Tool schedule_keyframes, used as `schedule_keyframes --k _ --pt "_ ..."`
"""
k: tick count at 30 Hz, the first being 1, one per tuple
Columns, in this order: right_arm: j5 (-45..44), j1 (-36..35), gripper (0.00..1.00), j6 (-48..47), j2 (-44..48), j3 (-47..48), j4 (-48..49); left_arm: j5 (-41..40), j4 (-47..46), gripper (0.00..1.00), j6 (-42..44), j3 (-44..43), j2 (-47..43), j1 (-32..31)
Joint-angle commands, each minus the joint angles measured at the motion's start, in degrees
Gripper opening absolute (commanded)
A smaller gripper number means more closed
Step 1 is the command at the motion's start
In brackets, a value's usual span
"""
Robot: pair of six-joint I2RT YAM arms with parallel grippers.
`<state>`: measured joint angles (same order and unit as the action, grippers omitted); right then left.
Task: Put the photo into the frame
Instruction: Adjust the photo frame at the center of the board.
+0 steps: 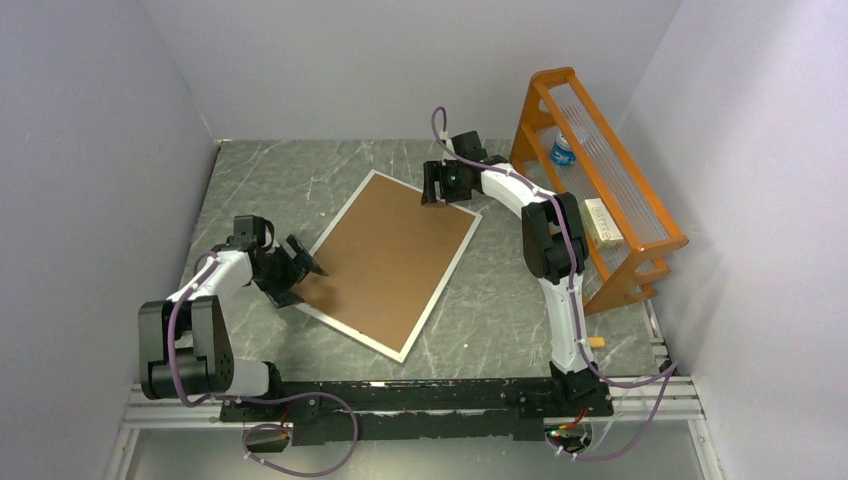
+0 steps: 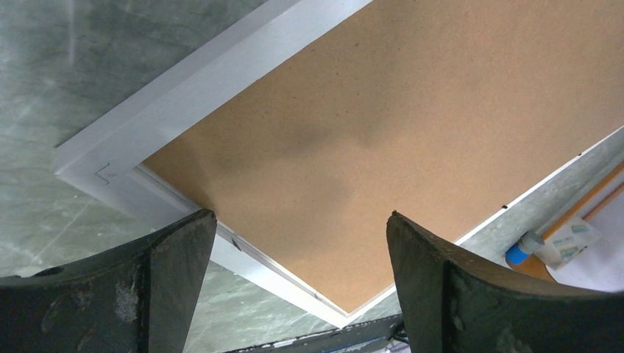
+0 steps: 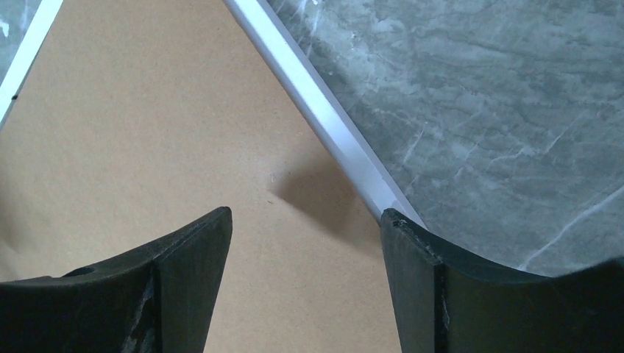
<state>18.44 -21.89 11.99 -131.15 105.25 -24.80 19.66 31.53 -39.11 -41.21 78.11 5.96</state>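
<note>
Spread wide, empty at left pincer point(image 1: 300, 272), just above a corner of the frame point(image 1: 360, 337) lying on the desk point(image 1: 500, 300). Parted, holding nothing at right pincer point(image 1: 437, 196), over the opposite edge.

Frame point(image 1: 350, 335): white-silver border. Backing board point(image 1: 395, 255): plain mid-brown (no pattern to speak of). Table point(image 1: 270, 185): grey-green marble, veined white. Rack point(image 1: 640, 272): bright orange. Arm cables point(image 1: 434, 122): purple.
</note>
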Motion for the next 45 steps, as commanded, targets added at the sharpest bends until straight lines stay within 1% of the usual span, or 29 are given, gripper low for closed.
schedule_keyframes --k 1,4,8,12,15,20,23,26,30,33,35,37,41,43,45 --pt "5.31 -0.28 0.77 -3.22 -0.17 -1.52 -2.97 -4.04 2.51 0.94 -0.13 1.90 -3.99 0.09" --pt "6.86 -0.26 0.77 -3.51 -0.22 -1.29 -3.17 -2.82 1.34 0.94 0.19 3.41 -3.90 0.08" --pt "9.14 -0.26 0.77 -3.50 -0.81 -0.93 -3.05 -1.54 0.04 0.94 1.32 4.86 2.18 0.03" --pt "10.64 -0.43 0.77 -4.10 -0.60 -1.34 -3.54 6.08 -7.65 0.94 1.44 5.38 6.93 0.06" --pt "13.32 -0.70 0.76 -4.99 1.01 -3.46 -3.48 9.09 -9.40 0.94 2.09 3.54 9.25 0.10" --pt "20.04 -0.80 0.76 -5.72 3.78 -5.84 -3.41 9.13 -8.84 0.94 2.23 2.61 9.70 0.04" --pt "22.70 -0.79 0.76 -5.59 4.50 -5.54 -4.11 8.64 -8.18 0.94 2.21 2.39 9.61 0.10" --pt "23.12 -0.83 0.75 -5.39 5.55 -5.20 -4.54 6.28 -5.73 0.94 2.61 1.39 8.24 0.09" --pt "19.53 -0.70 0.75 -4.20 7.47 -5.53 -4.59 -0.96 0.81 0.94 3.10 -0.97 3.08 0.08" --pt "15.31 -0.71 0.75 -3.47 7.88 -6.11 -5.20 -9.91 8.62 0.94 0.89 -2.45 -2.18 0.07" --pt "13.45 -0.70 0.75 -3.30 7.57 -6.64 -5.52 -18.13 14.80 0.94 -2.89 -2.97 -5.23 0.06" --pt "12.83 -0.70 0.75 -3.43 7.22 -7.40 -5.61 -21.56 19.27 0.94 -5.90 -2.81 -8.33 0.01" --pt "11.37 -0.70 0.75 -3.11 7.64 -8.96 -4.65 -23.14 21.43 0.94 -10.15 -1.69 -15.52 0.04" --pt "11.84 -0.71 0.75 -3.35 7.69 -9.20 -4.45 -25.46 22.00 0.94 -12.29 -0.21 -17.15 -0.01" --pt "11.50 -0.70 0.75 -3.25 7.79 -9.29 -4.70 -23.58 19.02 0.94 -12.05 1.77 -17.22 0.09"
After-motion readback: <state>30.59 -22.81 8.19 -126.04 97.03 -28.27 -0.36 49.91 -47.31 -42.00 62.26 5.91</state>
